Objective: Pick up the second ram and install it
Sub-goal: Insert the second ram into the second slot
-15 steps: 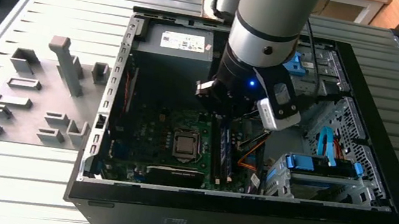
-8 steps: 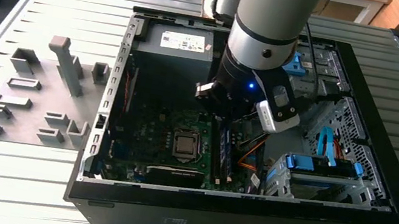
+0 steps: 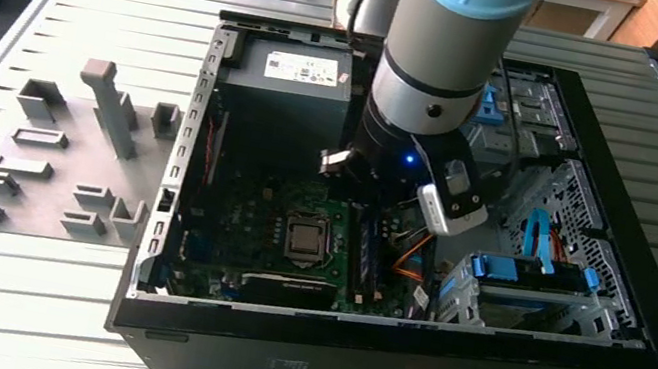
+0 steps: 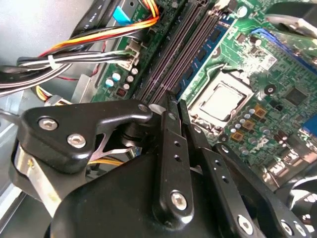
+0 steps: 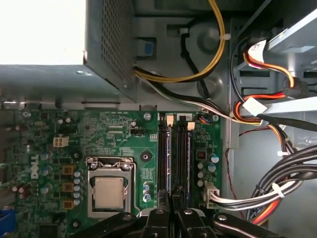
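Observation:
The second ram [image 5: 169, 158], a thin blue stick, stands on edge in a black slot on the green motherboard [image 5: 114, 134], beside the processor socket [image 5: 110, 191]. In the second wrist view the second ram [image 4: 192, 72] runs away from my gripper [image 4: 176, 104]. The black fingers are shut together with nothing between them, their tips at the near end of the stick; I cannot tell whether they touch it. In the first wrist view my gripper [image 5: 173, 201] sits over the slots' near end. The exterior view has my arm [image 3: 435, 82] reaching down into the open computer case [image 3: 623, 328].
A second bluish strip [image 5: 188, 158] stands in the neighbouring slot. Bundled cables [image 5: 277, 183] crowd the space beside the slots. The power supply [image 3: 288, 71] fills the case's far corner, a blue drive cage [image 3: 530, 276] the other side. A grey fixture [image 3: 62, 158] lies outside the case on the slatted table.

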`<state>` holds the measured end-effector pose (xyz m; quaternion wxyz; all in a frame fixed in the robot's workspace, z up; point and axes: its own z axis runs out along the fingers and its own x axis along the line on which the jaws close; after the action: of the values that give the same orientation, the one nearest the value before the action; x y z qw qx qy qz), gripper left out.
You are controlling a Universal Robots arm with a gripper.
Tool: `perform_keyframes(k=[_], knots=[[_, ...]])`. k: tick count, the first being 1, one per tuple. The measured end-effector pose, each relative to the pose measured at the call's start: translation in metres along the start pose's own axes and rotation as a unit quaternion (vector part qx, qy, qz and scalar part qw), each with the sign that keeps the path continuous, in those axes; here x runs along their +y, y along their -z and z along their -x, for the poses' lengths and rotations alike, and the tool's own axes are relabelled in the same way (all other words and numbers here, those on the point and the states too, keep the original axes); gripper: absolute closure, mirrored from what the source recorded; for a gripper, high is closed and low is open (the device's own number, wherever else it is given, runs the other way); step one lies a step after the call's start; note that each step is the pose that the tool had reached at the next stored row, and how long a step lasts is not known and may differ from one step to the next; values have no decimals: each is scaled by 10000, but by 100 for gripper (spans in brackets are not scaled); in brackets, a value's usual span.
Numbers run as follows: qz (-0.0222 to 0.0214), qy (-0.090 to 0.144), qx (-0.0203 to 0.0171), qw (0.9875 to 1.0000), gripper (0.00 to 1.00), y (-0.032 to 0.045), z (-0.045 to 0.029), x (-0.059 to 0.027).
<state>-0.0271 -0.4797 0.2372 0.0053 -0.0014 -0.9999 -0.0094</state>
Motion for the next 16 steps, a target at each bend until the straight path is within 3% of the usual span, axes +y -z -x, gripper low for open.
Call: perform_keyframes(k=[4,16], knots=[[4,-24,0,10000,86,-52,1,-11],[4,-32,0,10000,86,-62,2,-19]])
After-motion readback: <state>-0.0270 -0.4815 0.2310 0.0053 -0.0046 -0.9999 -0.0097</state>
